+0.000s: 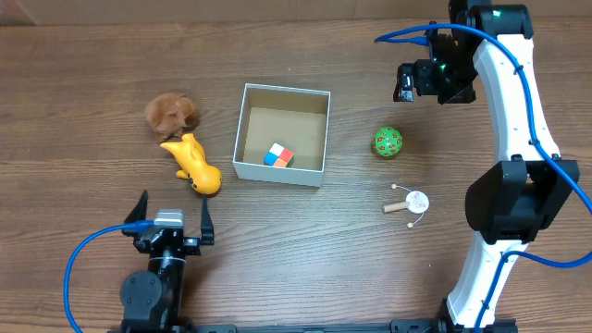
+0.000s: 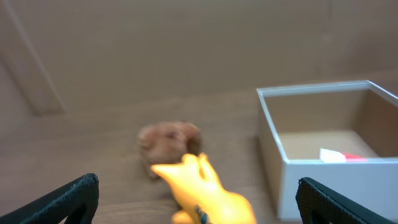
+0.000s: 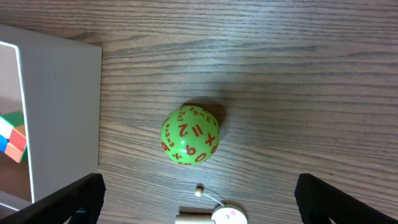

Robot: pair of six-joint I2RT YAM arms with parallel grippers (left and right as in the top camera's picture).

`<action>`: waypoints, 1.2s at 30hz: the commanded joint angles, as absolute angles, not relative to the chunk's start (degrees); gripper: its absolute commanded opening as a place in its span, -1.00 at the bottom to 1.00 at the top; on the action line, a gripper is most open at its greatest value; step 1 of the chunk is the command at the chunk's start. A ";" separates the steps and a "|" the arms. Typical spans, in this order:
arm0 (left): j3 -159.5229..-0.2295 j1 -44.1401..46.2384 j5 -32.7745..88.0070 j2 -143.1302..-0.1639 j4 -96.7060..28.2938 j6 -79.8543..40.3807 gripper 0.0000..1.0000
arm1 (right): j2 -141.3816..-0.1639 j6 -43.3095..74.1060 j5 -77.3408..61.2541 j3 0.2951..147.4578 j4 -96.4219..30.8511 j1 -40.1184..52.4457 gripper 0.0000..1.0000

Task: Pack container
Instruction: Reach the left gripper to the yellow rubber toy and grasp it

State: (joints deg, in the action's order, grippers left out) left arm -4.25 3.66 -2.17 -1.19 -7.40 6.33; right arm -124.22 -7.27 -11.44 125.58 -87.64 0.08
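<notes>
One cube (image 1: 277,156) lies in the container (image 1: 277,173); plush (image 1: 171,113), yellow toy (image 1: 192,164), ball (image 1: 388,141), rattle (image 1: 410,203) remain outside it; left pincer (image 1: 173,212) and right pincer (image 1: 404,83) gape empty.

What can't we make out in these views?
Left wrist: brown plush blurred, partly behind yellow toy, itself cut by bottom edge.
Left wrist: colored cube mostly hidden by container wall.
Right wrist: drum rattle cut by bottom edge.
Overhead: green ball print too small.

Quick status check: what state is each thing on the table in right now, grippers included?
Box: open, one coloured cube inside.
Brown plush: on table, unpacked.
Yellow toy: on table, unpacked.
Green ball: on table, unpacked.
Small drum: on table, unpacked.
Left gripper: open, empty.
Right gripper: open, empty.
</notes>
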 commanded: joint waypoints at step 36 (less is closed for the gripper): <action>-94.17 3.16 -8.01 -103.98 -69.93 -33.78 1.00 | -121.89 -6.83 -11.64 127.09 -87.31 -0.12 1.00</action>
